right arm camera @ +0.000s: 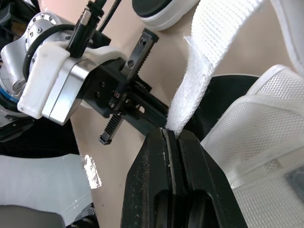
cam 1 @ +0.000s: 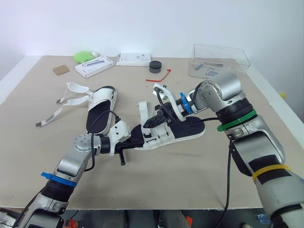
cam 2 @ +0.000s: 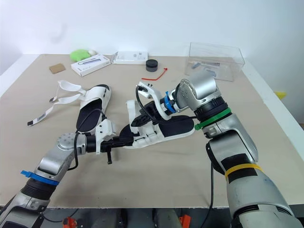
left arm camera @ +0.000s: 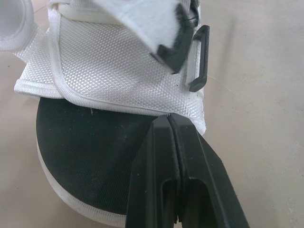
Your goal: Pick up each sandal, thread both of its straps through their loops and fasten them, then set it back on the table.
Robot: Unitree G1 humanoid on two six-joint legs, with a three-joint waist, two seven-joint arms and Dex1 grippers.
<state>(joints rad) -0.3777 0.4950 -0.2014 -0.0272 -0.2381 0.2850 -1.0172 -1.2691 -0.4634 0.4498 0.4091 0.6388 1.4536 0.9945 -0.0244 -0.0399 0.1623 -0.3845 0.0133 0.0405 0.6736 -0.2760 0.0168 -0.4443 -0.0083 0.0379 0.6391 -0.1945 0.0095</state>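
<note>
My right tool (right arm camera: 173, 135) pinches the white strap (right arm camera: 199, 80) of the sandal (cam 1: 187, 127) at the middle of the desk (cam 1: 190, 180). My left tool (left arm camera: 169, 121) is closed at its left end. The second sandal (cam 1: 99, 107) lies farther left.

White sandals with black footbeds, apart on tan table (cam 1: 190, 175): centre sandal (cam 1: 190, 128) with one strap (right arm camera: 199, 71) pulled upward, unfastened; left sandal (cam 1: 100, 107) flat, straps splayed loose.

Silver-grey jointed left arm (cam 1: 76, 154), blue band (cam 1: 59, 180) at seven o'clock, black-fingered left gripper (left arm camera: 169, 121). Silver right arm (cam 1: 247, 142) at three o'clock: green ring (cam 1: 237, 121), yellow tie (cam 1: 270, 169), black tape patches (cam 1: 256, 164), black cable (cam 1: 229, 175), black-fingered right gripper (right arm camera: 172, 133).
</note>
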